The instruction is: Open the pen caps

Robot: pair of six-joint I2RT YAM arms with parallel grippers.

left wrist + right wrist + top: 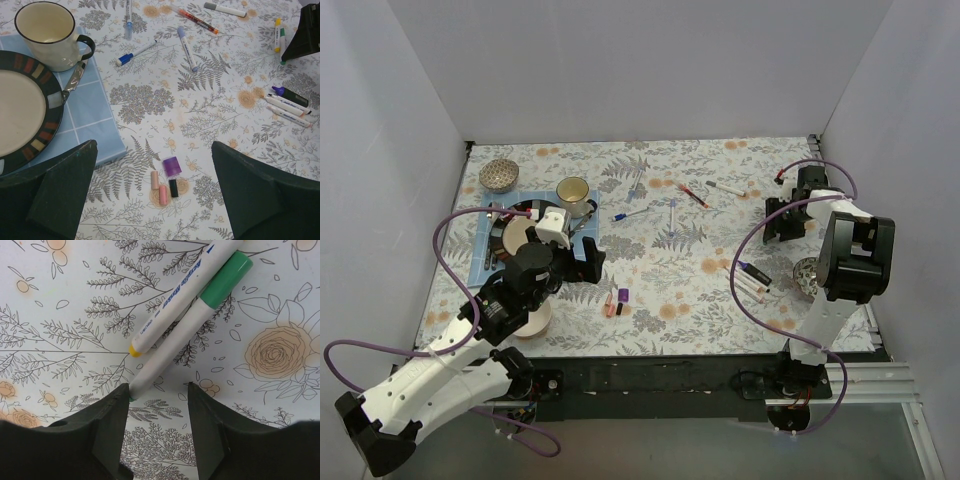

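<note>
Several loose pen caps lie between my left gripper's [155, 200] wide-open fingers: a purple cap [171, 166], two pink caps [155, 180] and a black cap [173, 188]. From above, that gripper [570, 262] hovers left of the caps [616, 302]. My right gripper [157, 395] is open low over the cloth, with nothing between its fingers. A green-capped pen [190, 325] lies just ahead, its near end touching the left fingertip [120, 395]. A yellow-tipped pen [175, 300] rests against it. More pens [187, 47] lie scattered mid-table, and three pens [290, 102] lie to the right.
A blue placemat [97, 120] at the left holds a dark-rimmed plate [50, 125], a cream mug [47, 35] and a spoon [72, 82]. A small bowl [500, 175] sits at the back left, and a patterned bowl [806, 272] by the right arm. White walls surround the table.
</note>
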